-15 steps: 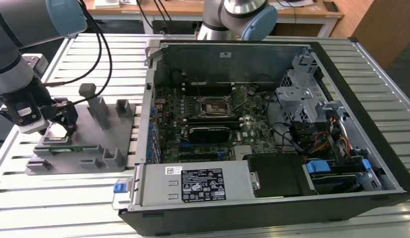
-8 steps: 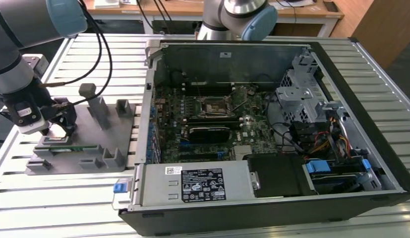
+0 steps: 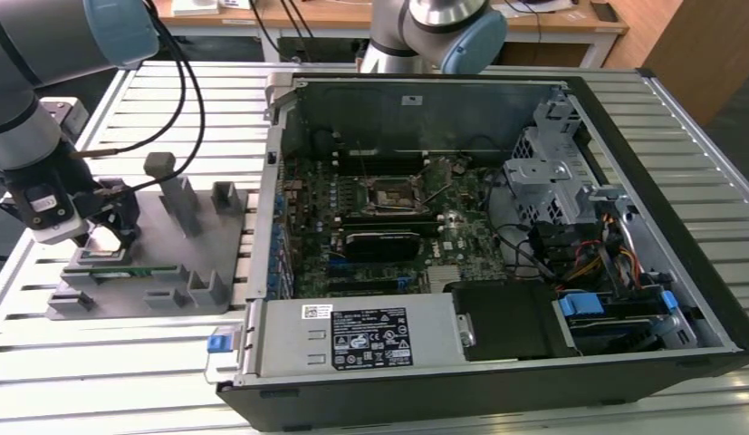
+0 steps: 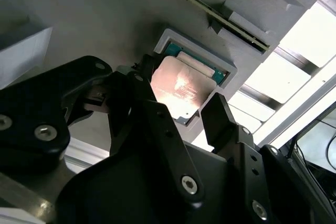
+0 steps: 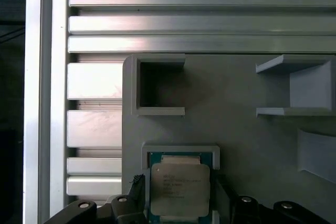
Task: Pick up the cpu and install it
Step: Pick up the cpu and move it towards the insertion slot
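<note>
Grey fixture block (image 3: 157, 304) at exterior view's left on slatted table (image 3: 109, 372); open computer case (image 3: 423, 109) beside it; motherboard (image 3: 350, 195) inside; power supply (image 3: 350, 335) at near edge.

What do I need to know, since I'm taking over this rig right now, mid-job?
Hand: open, one finger on each side of the cpu, not clamped.
cpu: lying flat in its pocket on the grey fixture, to the exterior view's left of the open computer case.
Done: hand is down at the cpu.
Left: cpu not yet lifted or installed.
</note>
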Action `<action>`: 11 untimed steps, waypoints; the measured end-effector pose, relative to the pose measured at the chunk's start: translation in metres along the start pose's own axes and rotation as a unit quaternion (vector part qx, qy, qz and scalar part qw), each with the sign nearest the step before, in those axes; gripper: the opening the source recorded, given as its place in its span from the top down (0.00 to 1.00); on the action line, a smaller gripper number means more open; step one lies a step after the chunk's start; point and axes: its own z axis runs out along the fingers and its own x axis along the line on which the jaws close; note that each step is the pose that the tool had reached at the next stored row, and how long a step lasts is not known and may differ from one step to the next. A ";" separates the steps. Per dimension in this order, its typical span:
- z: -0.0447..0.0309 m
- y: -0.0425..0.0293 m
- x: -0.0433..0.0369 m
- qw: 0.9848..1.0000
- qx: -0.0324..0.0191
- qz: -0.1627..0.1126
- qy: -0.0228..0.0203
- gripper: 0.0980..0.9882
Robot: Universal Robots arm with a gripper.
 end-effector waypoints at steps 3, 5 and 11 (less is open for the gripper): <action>-0.0001 0.0000 0.0000 1.000 0.000 0.000 0.000 0.40; -0.0005 0.0000 0.0000 1.000 0.000 0.000 0.000 0.40; -0.0007 0.0000 0.0000 1.000 0.000 0.000 0.000 0.40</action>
